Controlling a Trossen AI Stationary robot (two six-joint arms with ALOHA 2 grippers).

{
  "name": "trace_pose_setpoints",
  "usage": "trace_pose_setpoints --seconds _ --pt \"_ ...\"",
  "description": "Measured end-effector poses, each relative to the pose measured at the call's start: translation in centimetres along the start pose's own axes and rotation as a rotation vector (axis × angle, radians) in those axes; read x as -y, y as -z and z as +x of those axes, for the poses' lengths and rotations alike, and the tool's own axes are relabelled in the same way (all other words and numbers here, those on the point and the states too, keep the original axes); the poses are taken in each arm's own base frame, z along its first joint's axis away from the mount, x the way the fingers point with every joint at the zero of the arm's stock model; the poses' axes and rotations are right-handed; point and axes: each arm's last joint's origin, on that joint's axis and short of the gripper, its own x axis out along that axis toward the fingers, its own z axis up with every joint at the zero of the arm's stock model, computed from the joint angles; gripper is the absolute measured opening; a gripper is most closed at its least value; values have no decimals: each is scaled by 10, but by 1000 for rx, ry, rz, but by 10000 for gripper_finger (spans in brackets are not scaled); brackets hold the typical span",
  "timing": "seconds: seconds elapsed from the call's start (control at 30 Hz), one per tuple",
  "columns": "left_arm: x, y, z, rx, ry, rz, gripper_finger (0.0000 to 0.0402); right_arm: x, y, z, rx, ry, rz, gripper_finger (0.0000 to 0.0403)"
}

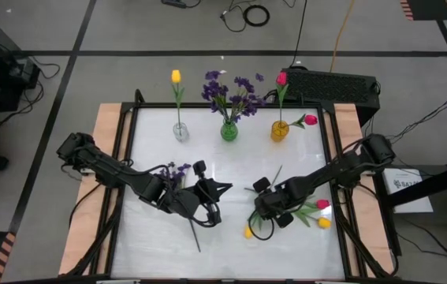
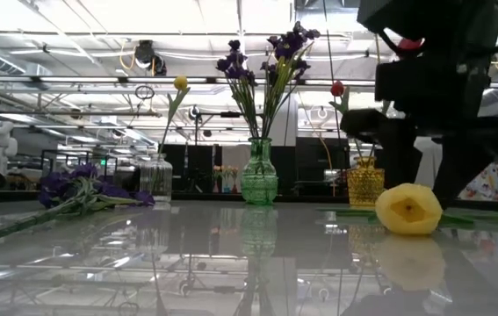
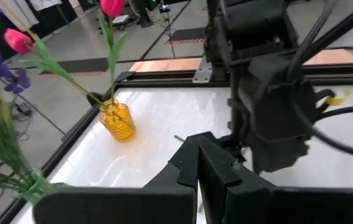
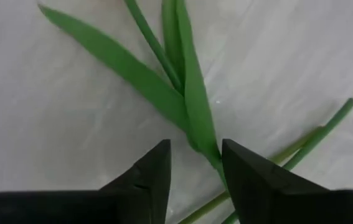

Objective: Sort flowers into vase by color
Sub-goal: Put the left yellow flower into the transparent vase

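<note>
Hardly any lettering could be read. In the high view a flat white rectangular box (image 1: pixel 409 183) beside the table's right edge carried a short line of dark capitals that seemed to begin "BATA", but the remaining letters were too small to make out. No brand, number or label showed on the clear, green or amber glass vases, on the dark arms, or on the white tabletop, and the room seen in the low view offered no legible sign

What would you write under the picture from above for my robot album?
Right gripper closes on a loose tulip's stem while three vases wait with flowers sorted by color.
</note>
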Motion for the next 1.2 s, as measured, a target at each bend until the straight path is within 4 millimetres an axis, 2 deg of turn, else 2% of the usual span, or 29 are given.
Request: trace_pose_setpoints --seconds 0.2,0.43,0.63,0.73,0.87,0.97,1.07,1.2 --pt "0 0 0 -2 10 1 5 2 0 6 -14 -3 -3 101" --pt "0 0 0 -4 10 3 5 6 1 7 -9 8 9 16" --pt "0 1 0 -7 9 6 5 9 -7 1 32 29 14 5" --pt "0 2 0 -14 -2 15 5 15 -21 -25 122 50 52 3" --pt "-6 1 -12 -25 -99 48 5 22 -33 -79 291 83 79 2" --pt "-9 -2 -34 -15 -180 44 5 25 -28 -126 452 119 92 1" --pt "-6 -6 -50 8 -163 38 5 28 -19 -172 696 178 117 1" --pt "5 -6 -54 49 -98 52 5 30 -14 -212 1075 256 171 1"
